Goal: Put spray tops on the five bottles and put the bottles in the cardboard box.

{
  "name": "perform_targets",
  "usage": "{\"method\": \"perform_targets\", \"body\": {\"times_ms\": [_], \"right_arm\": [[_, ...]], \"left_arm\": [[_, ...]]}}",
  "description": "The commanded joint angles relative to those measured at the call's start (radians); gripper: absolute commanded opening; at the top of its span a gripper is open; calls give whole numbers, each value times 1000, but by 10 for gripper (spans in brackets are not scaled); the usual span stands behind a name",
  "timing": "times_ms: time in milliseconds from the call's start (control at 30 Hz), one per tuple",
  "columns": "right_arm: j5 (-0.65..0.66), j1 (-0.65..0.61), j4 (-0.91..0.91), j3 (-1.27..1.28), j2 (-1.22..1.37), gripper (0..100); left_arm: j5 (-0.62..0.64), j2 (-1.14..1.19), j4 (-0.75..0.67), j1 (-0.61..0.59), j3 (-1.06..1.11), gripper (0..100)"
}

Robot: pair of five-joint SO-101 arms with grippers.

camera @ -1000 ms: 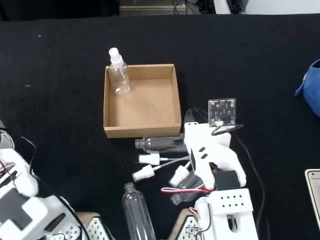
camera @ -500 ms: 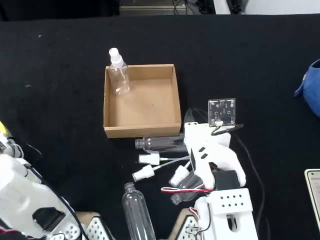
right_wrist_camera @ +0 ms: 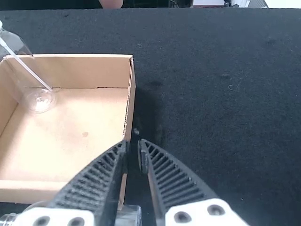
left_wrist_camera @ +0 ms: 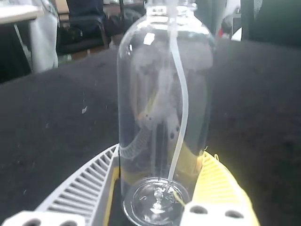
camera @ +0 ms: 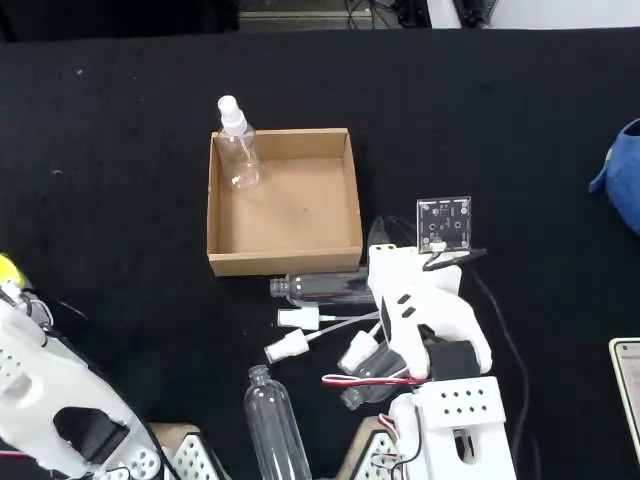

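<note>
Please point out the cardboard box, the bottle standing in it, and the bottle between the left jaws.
cardboard box (camera: 285, 263): high view, outer face of one wall.
standing bottle (camera: 241, 162): high view, clear body.
gripped bottle (left_wrist_camera: 164, 103): left wrist view, clear body.

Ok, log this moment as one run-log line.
left gripper: shut on held bottle, tube inside | right gripper: shut, beside cardboard box | in box: capped bottle | table: lying bottle, spray top
</note>
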Motion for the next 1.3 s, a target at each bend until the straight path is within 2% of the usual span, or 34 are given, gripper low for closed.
{"method": "perform_targets", "body": {"times_ms": [0, 1267], "right_arm": [[8, 25, -31, -5, -28, 11], [8, 26, -31, -4, -28, 11]], "left_arm": [[-2, 14, -25, -18, -36, 30], [-8, 35, -25, -24, -24, 30]]}}
